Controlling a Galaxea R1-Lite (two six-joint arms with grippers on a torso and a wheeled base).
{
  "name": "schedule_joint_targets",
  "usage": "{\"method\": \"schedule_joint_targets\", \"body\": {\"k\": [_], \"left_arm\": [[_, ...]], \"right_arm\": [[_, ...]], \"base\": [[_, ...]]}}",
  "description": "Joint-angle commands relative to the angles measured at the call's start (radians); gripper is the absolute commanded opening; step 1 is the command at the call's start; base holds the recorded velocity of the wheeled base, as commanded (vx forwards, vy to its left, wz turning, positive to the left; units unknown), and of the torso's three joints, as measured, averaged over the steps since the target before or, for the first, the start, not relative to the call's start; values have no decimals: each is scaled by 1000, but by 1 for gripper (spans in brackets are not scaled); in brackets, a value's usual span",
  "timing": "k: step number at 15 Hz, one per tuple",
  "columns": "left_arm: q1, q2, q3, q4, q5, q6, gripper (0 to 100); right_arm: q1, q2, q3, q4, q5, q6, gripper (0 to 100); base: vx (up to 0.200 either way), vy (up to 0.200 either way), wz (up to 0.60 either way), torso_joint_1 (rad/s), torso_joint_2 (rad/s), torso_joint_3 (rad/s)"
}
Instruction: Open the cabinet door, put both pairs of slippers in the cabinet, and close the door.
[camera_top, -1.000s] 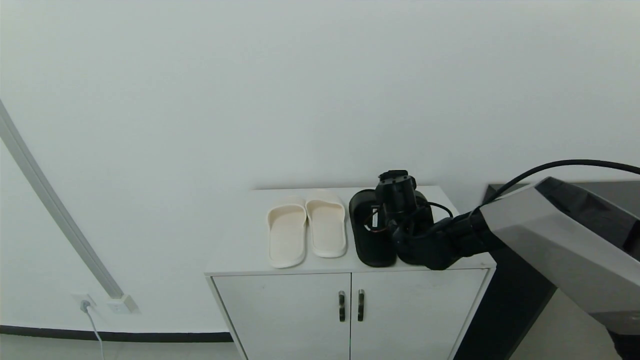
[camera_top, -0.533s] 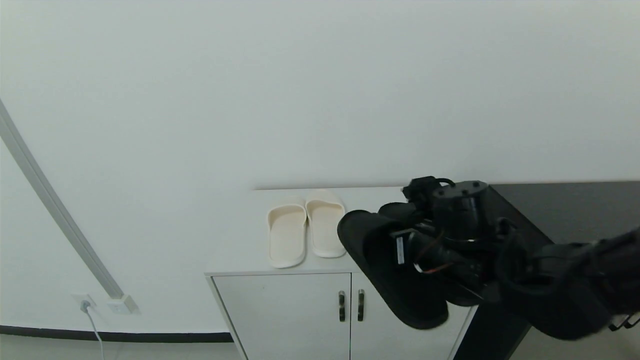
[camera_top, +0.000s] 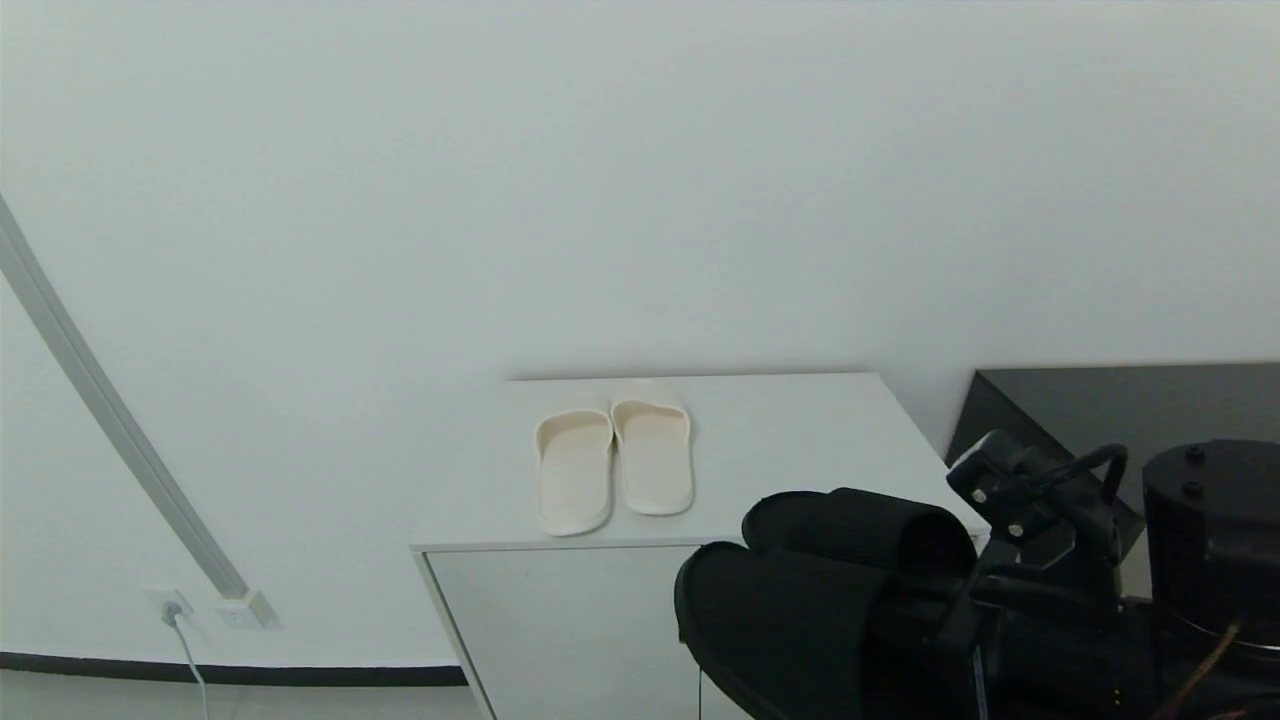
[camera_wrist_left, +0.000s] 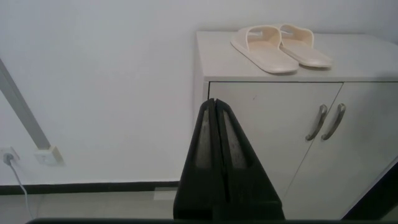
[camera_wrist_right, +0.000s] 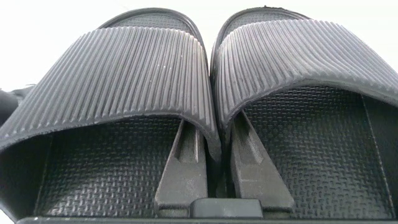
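Observation:
A pair of cream slippers (camera_top: 612, 465) lies side by side on the top of the white cabinet (camera_top: 800, 440). In the left wrist view the cream slippers (camera_wrist_left: 280, 46) sit above the two shut cabinet doors, whose handles (camera_wrist_left: 326, 121) meet in the middle. My right gripper (camera_wrist_right: 214, 134) is shut on the pair of black slippers (camera_wrist_right: 205, 74), pinching their touching inner strap edges. In the head view the black slippers (camera_top: 830, 590) hang in front of the cabinet's right door. My left gripper (camera_wrist_left: 215, 107) is shut and empty, low and to the left of the cabinet (camera_wrist_left: 261, 118).
A black piece of furniture (camera_top: 1100, 400) stands against the wall right of the cabinet. On the left wall a grey conduit (camera_top: 100, 400) slopes down to a socket with a plugged-in cable (camera_top: 170, 606). Bare wall and floor lie left of the cabinet.
My right gripper has lifted the black slippers off the cabinet top and carried them toward me, in front of the right door. The cream slippers have not moved.

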Motion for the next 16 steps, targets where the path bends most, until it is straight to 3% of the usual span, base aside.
{"method": "schedule_joint_targets", "body": {"k": [1, 3, 16], "left_arm": [[1, 1, 0, 0, 2, -1, 0], [1, 1, 0, 0, 2, -1, 0], [1, 1, 0, 0, 5, 2, 0]], "right_arm": [[10, -27, 8, 0, 1, 0, 0], [10, -24, 23, 0, 1, -2, 0], [10, -21, 44, -5, -2, -3, 0]], "base": [[-200, 0, 0, 2, 2, 2], [-200, 0, 0, 2, -2, 2], [0, 0, 0, 0, 0, 0]]}}
